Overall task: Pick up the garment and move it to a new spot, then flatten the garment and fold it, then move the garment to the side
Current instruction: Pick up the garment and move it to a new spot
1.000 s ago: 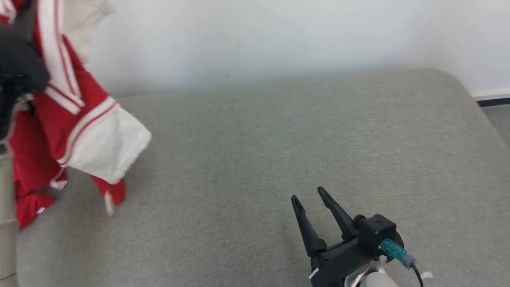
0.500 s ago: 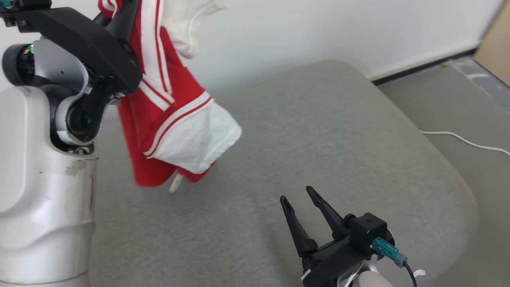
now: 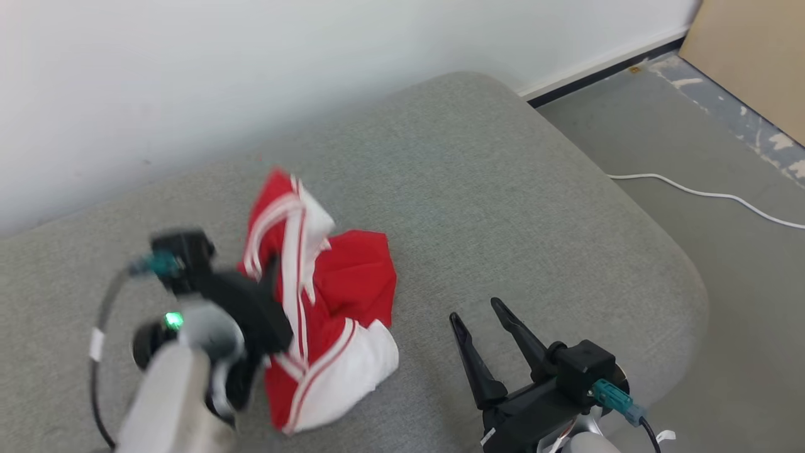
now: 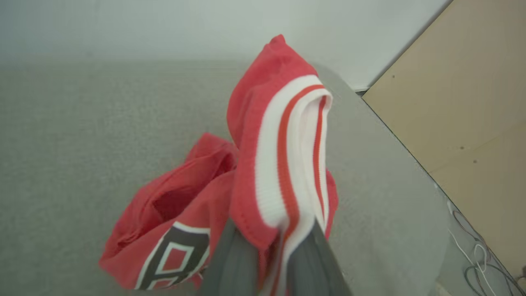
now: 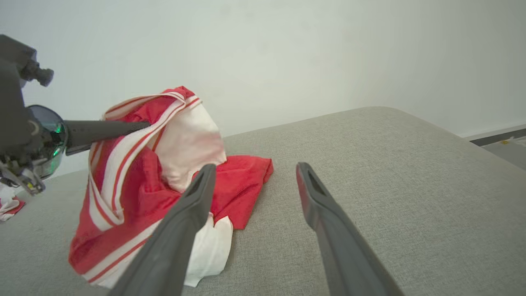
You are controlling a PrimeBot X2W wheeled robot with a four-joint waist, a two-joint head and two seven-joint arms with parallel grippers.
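left pincer [image 4: 273, 246] is nipped almost closed on the striped trim of the red and white garment [image 3: 339, 296], which slumps on the grey cloth-covered table top; right pincer [image 3: 475, 309] gapes wide nearby, holding nothing.

Garment [image 3: 352, 283]: a red jersey with white sleeves, red-and-white striped ribbed trim and a dark, white-edged emblem. It is crumpled, neither flattened nor folded. The striped band stands raised, pinched between the fingers of the left hand [image 4: 273, 246]. The remaining cloth slumps in a heap just below and ahead of that hand, to the left of the right hand [image 3: 473, 309] and apart from it.
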